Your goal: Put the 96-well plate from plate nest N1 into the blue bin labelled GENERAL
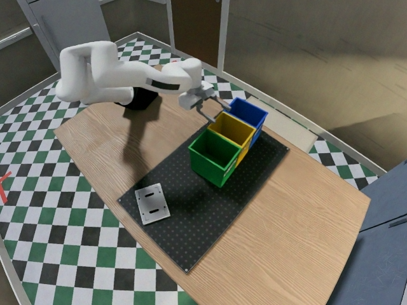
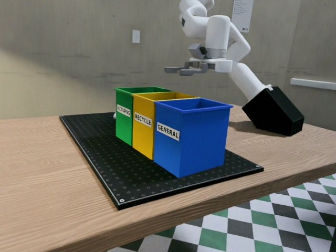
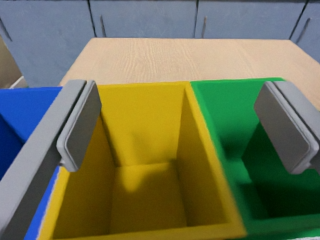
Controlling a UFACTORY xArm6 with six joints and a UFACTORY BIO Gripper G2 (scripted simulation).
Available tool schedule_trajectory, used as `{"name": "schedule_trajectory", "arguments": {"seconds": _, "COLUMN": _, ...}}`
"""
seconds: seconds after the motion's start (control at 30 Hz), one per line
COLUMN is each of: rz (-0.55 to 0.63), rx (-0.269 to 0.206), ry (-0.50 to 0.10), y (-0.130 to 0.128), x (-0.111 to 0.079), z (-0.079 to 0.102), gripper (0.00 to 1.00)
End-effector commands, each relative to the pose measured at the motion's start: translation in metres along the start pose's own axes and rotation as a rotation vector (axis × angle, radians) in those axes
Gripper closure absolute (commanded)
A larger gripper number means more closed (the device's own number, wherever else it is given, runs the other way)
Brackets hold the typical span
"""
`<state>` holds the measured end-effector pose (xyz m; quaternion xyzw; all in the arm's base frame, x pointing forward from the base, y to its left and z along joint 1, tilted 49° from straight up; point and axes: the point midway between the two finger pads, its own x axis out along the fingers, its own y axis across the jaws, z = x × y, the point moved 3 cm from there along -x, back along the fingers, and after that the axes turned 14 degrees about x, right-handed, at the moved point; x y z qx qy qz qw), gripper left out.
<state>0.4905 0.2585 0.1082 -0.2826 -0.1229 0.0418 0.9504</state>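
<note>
The blue GENERAL bin is used here.THINGS: The blue GENERAL bin stands upright at one end of the row. The yellow RECYCLE bin is in the middle and the green RETURNS bin at the other end, both upright. My gripper is open, with nothing between its fingers, above the bins and over the yellow one in the wrist view. The plate nest N1 holds no plate. The 96-well plate is not visible; the floor of the blue bin is hidden.
The bins and nest stand on a black perforated board on the wooden table. The bins stand close side by side. The arm's black base is at the table's far side in the top view.
</note>
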Motion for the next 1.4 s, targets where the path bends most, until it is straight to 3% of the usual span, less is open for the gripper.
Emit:
{"name": "schedule_trajectory", "arguments": {"seconds": 0.0, "rz": 0.001, "rx": 0.004, "ry": -0.003, "y": -0.019, "x": -0.006, "z": 0.013, "gripper": 0.82}}
{"name": "schedule_trajectory", "arguments": {"seconds": 0.8, "rz": 0.001, "rx": 0.004, "ry": -0.003, "y": -0.112, "x": -0.035, "z": 0.062, "gripper": 0.82}}
{"name": "schedule_trajectory", "arguments": {"seconds": 1.37, "rz": 0.001, "rx": 0.004, "ry": -0.003, "y": -0.112, "x": -0.035, "z": 0.062, "gripper": 0.82}}
